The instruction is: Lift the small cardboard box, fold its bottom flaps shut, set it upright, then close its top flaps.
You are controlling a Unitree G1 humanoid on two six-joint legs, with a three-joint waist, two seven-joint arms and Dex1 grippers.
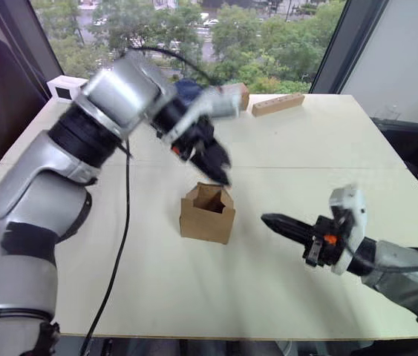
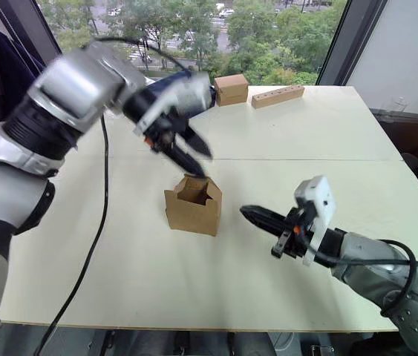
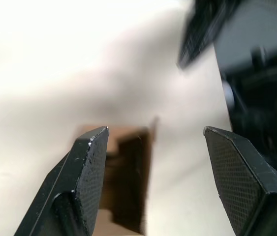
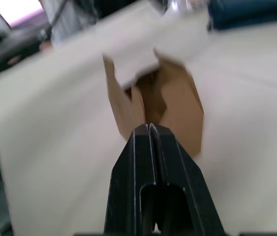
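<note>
A big cream table (image 1: 320, 141) is seen taking up most of the frame, made of two tops butted together with a seam running across the middle. Wide windows (image 2: 268, 30) are set behind it along the upper edge, split by dark slanted frames, and green treetops plus a bit of road can be made out outside. Soft daylight is thrown over everything. A pale wall (image 1: 409, 52) is seen upper right.

silver arm shells, black joints, black cable (image 1: 123, 222)
</note>
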